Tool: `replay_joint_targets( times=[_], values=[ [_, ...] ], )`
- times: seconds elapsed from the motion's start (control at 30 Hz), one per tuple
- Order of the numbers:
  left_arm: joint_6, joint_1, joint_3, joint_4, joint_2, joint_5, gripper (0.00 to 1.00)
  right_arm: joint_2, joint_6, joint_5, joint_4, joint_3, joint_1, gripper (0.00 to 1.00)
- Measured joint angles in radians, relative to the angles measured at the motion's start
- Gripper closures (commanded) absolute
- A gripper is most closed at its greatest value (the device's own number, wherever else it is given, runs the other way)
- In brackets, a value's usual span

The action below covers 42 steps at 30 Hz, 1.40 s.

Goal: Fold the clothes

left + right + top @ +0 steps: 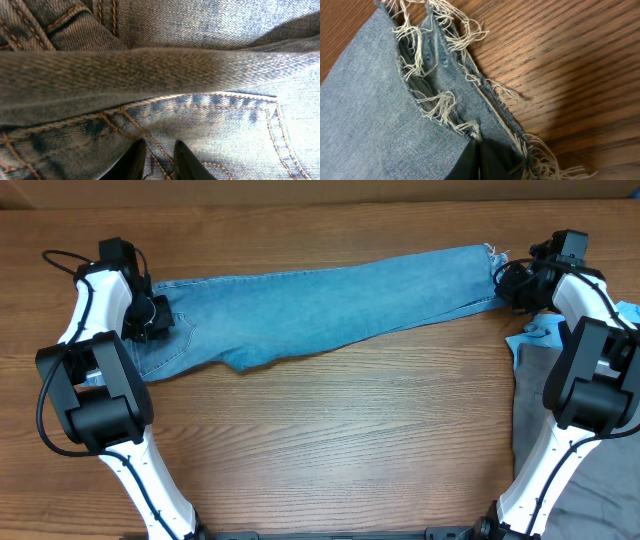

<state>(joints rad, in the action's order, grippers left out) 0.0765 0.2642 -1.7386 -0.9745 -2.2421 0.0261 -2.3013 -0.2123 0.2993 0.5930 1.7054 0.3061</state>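
The light blue jeans (330,305) lie stretched across the far half of the wooden table (350,440), waist at the left and frayed hems at the right. My left gripper (155,315) sits at the waist end. In the left wrist view its fingers (159,155) are nearly closed, over denim by a stitched pocket (240,125), and a raised fold of denim (150,70) crosses the view. My right gripper (508,283) sits at the hem end. In the right wrist view its fingers (479,152) are shut on the frayed hem (445,105).
A grey garment (527,415) lies at the right edge under the right arm. A pale-blue garment (545,332) lies just above it, close to the hems. Bare wood (570,60) shows beside the hems.
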Motion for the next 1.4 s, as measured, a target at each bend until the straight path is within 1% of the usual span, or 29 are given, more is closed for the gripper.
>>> replay_joint_targets(
  times=[0.23, 0.37, 0.57, 0.73, 0.87, 0.93, 0.97, 1.1, 1.23, 1.4],
  values=[
    [0.0, 0.0, 0.0, -0.002, 0.0, 0.0, 0.73, 0.005, 0.0, 0.072, 0.027, 0.0, 0.006, 0.96],
    [0.0, 0.0, 0.0, -0.003, 0.0, 0.0, 0.72, 0.048, -0.012, 0.071, 0.054, 0.0, 0.013, 0.96],
    [-0.001, 0.0, 0.0, -0.003, 0.0, -0.011, 0.59, 0.14, -0.054, 0.021, 0.103, 0.0, 0.032, 0.96],
    [-0.001, -0.001, 0.0, -0.003, 0.0, -0.033, 0.43, 0.151, -0.08, -0.029, 0.157, -0.001, 0.041, 0.96],
    [-0.001, -0.003, 0.0, -0.003, 0.0, -0.053, 0.31, 0.151, -0.088, -0.066, 0.157, -0.003, 0.04, 0.96],
    [-0.001, -0.003, 0.0, -0.003, 0.0, -0.063, 0.25, 0.151, -0.09, -0.08, 0.151, -0.004, 0.041, 0.96],
    [-0.002, -0.005, 0.0, -0.004, 0.001, -0.068, 0.2, 0.151, -0.09, -0.083, 0.143, -0.004, 0.04, 0.96],
    [-0.004, -0.013, 0.0, -0.009, 0.002, -0.076, 0.11, 0.151, -0.089, -0.092, 0.13, -0.004, 0.04, 0.96],
    [-0.005, -0.011, -0.002, -0.064, 0.003, -0.047, 0.07, 0.15, -0.077, -0.143, 0.098, -0.004, 0.052, 0.96],
    [-0.007, 0.012, -0.029, -0.227, 0.001, -0.008, 0.05, 0.15, -0.045, -0.147, 0.068, -0.004, 0.077, 0.96]
  ],
)
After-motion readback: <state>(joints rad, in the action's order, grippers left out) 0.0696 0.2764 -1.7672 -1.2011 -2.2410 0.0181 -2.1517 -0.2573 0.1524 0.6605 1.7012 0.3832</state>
